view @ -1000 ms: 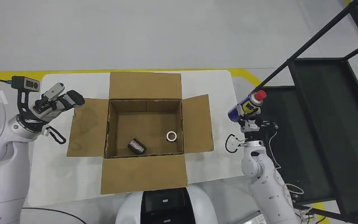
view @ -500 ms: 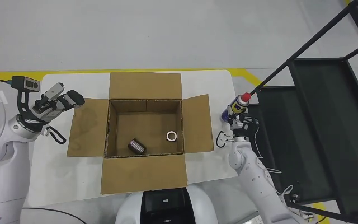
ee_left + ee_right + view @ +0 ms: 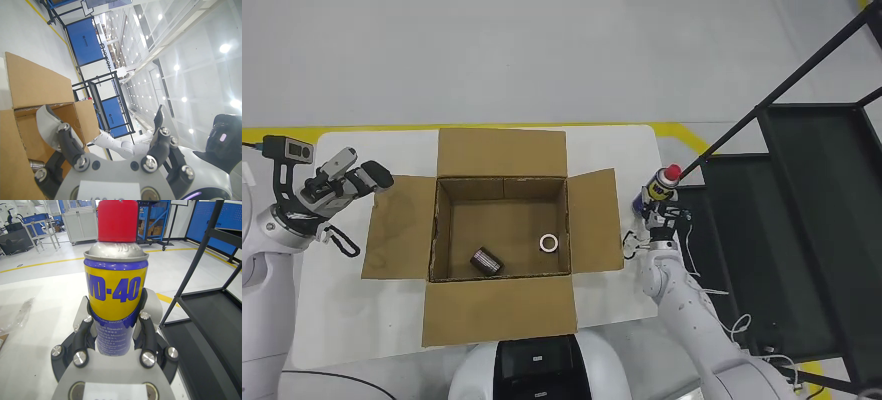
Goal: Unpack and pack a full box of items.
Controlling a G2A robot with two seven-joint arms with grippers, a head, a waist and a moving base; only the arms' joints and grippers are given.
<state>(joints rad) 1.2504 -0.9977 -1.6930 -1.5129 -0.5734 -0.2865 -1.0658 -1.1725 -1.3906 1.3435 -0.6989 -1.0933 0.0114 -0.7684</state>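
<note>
The right gripper point(image 3: 118, 306) is clamped low on the can point(image 3: 115, 279), just past the box's point(image 3: 502, 152) right flap. It holds the can upright, red cap on top. Gripping low on the body is probably what keeps the tall can steady, so it can be set down standing. The can is smooth painted metal with a bare silver shoulder and a glossy plastic cap, so it is hard but slippery.

The box is plain corrugated cardboard with all four flaps folded flat outward on the white counter point(image 3: 362, 300), which leaves the mouth open. Inside, a dark cylinder point(image 3: 485, 262) lies on its side near the front wall, and a small pale ring point(image 3: 549, 242) lies flat by the right wall.

The left gripper point(image 3: 352, 178) hangs beside the box's left flap, spread wide and empty, likely waiting its turn.
</note>
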